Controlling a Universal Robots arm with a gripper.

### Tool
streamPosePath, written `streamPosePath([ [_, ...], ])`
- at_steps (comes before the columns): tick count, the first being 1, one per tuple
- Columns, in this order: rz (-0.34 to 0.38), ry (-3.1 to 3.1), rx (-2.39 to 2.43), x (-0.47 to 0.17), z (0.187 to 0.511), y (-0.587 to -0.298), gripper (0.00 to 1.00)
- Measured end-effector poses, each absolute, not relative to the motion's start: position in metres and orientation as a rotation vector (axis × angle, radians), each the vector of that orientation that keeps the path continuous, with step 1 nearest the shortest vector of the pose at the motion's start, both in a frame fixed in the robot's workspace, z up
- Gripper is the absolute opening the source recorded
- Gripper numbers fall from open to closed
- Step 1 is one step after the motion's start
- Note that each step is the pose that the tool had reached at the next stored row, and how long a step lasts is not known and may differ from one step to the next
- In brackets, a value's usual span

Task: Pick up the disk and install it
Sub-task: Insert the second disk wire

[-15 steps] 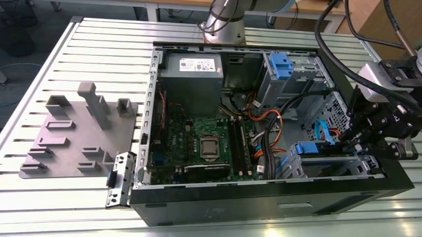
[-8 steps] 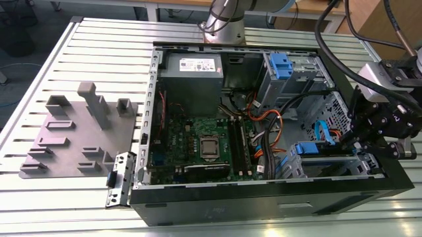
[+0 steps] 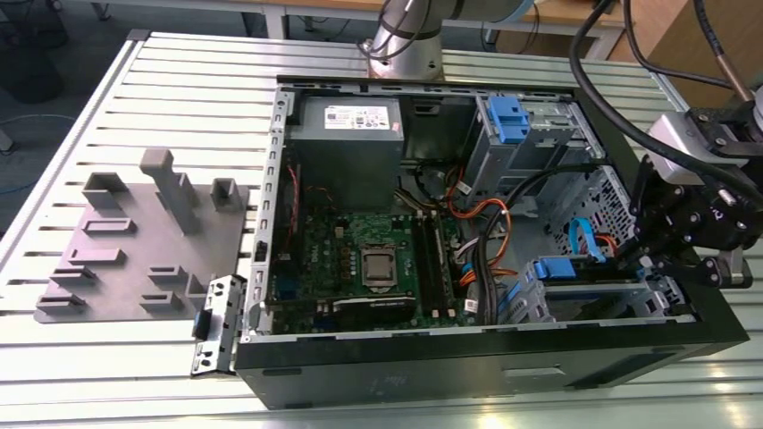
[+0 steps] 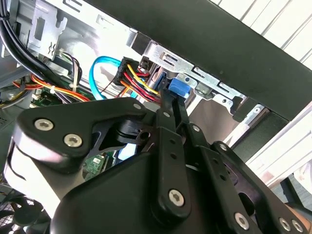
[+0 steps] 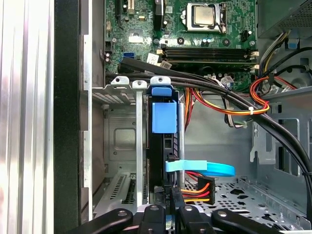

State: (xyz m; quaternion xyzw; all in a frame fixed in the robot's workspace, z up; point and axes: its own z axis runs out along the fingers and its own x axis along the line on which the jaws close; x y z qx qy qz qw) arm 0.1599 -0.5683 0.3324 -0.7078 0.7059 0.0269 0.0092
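The disk (image 5: 163, 146) stands on edge in the metal drive cage (image 5: 119, 141) at the case's front corner, its blue side rail (image 5: 164, 117) facing the camera in the first wrist view. In the exterior view the disk (image 3: 557, 268) sits low on that view's right, inside the open computer case (image 3: 477, 357). My gripper (image 5: 169, 202) is at the disk's end, with a finger on either side of its thin edge. The second wrist view has the gripper (image 4: 171, 100) reaching to the blue rail (image 4: 178, 87). Seen from outside, the gripper (image 3: 653, 268) hangs over the case's right wall.
A blue flat cable (image 5: 204, 168) and a bundle of orange, red and yellow power wires (image 5: 197, 187) lie right beside the disk. The motherboard (image 3: 375, 259), a grey power supply box (image 3: 346, 125) and a blue clip (image 3: 507, 121) fill the case. A grey fixture plate (image 3: 131, 241) lies on the exterior view's left.
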Motion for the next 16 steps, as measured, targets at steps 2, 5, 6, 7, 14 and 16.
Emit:
streamPosePath([
  [2, 0.084, 2.205, -2.211, 0.1599, 0.3325, -0.5683, 0.17],
  [5, 0.085, 2.204, -2.210, 0.1599, 0.3347, -0.5683, 0.17],
  [6, 0.084, 2.205, -2.211, 0.1599, 0.3359, -0.5683, 0.17],
  [7, 0.084, 2.205, -2.211, 0.1599, 0.3369, -0.5683, 0.17],
  [14, 0.083, 2.204, -2.210, 0.1577, 0.3377, -0.5670, 0.17],
  [16, 0.082, 2.204, -2.210, 0.1556, 0.3377, -0.5665, 0.17],
])
